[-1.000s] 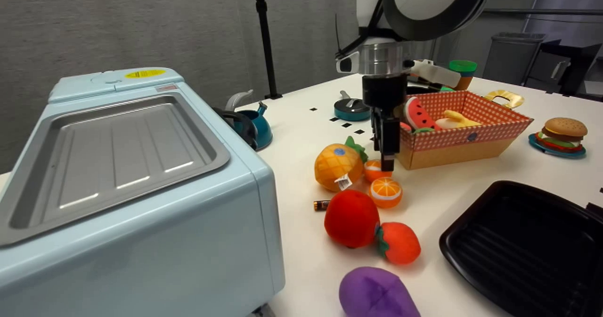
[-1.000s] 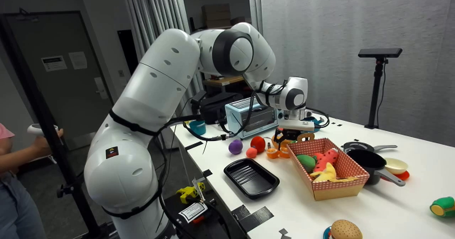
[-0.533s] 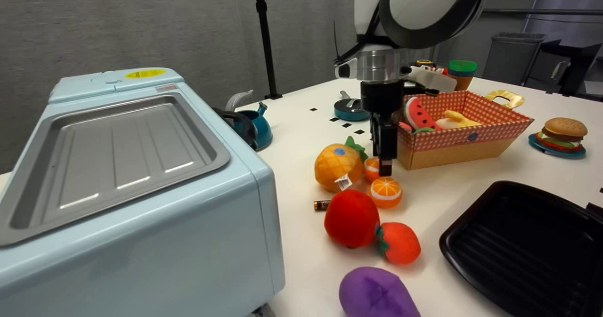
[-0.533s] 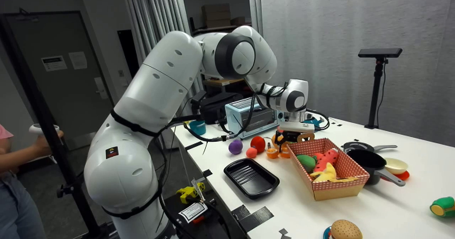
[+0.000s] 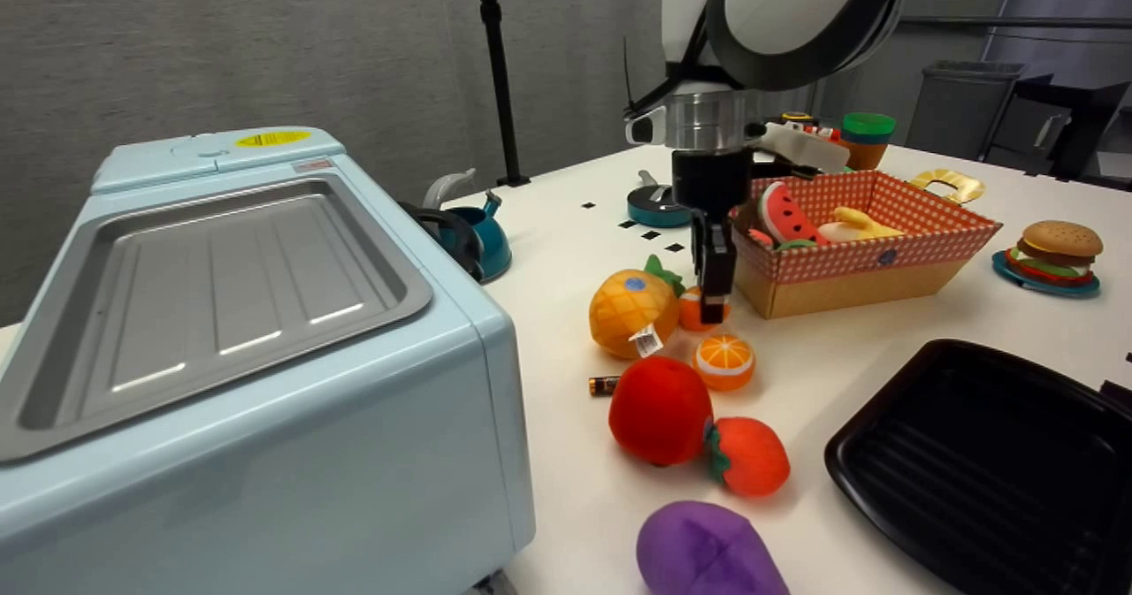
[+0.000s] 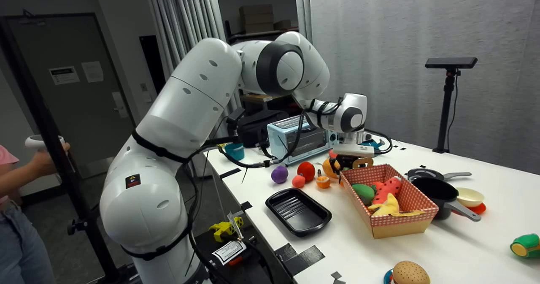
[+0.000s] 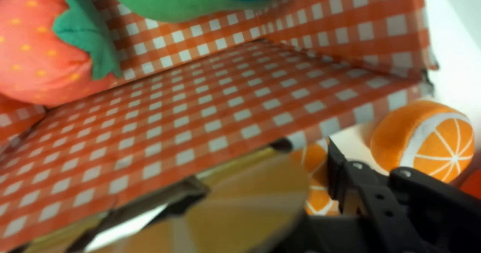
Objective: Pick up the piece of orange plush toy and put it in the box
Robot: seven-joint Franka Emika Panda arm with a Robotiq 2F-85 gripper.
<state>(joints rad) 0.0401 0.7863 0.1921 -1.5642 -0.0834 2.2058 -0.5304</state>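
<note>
- In an exterior view the gripper has edged left since the earlier frame, and the orange piece has slid back slightly with it.
- Oven: well left of the fingers.
- Battery and pineapple: left of the fingers, the pineapple nearer.
- Big red plush: left of the fingers, closer to the camera.
- Orange piece: at the fingertips, outside the box, partly hidden by a finger; in the wrist view it lies right beside the finger that shows.
- Eggplant: well in front of the fingers.
- Fingers: pointing down; the second cannot be made out past the box's gold tab; they are partly open and closing, but whether they grip the piece cannot be told.
- Orange half: just in front of the fingers.
- Small red plush: farther in front.
- Box: just right of the fingers, watermelon and banana inside.
- Dish and burger: well right of the fingers.
</note>
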